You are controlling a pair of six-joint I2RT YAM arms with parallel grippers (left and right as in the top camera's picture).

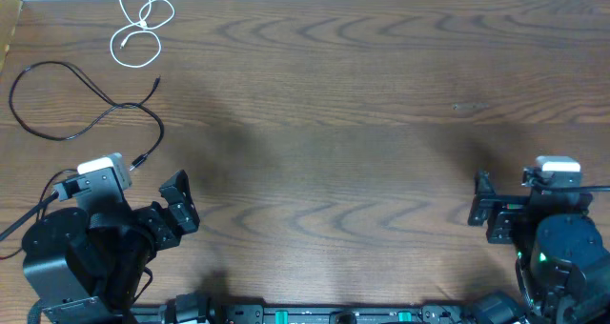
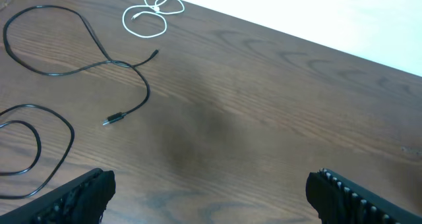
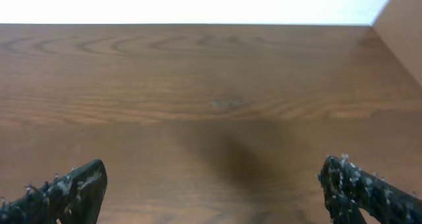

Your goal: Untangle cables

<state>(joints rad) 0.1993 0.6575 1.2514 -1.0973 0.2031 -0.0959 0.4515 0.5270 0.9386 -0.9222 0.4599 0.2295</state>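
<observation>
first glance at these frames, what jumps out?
A white cable lies coiled at the far-left corner of the table, with a black cable looped just nearer, the two apart. The left gripper and right gripper sit open at the near side, holding nothing.

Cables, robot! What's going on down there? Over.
Left claw, right claw open, empty. White cable coiled far corner; black cable looped nearby, not touching. Nothing blocking.
</observation>
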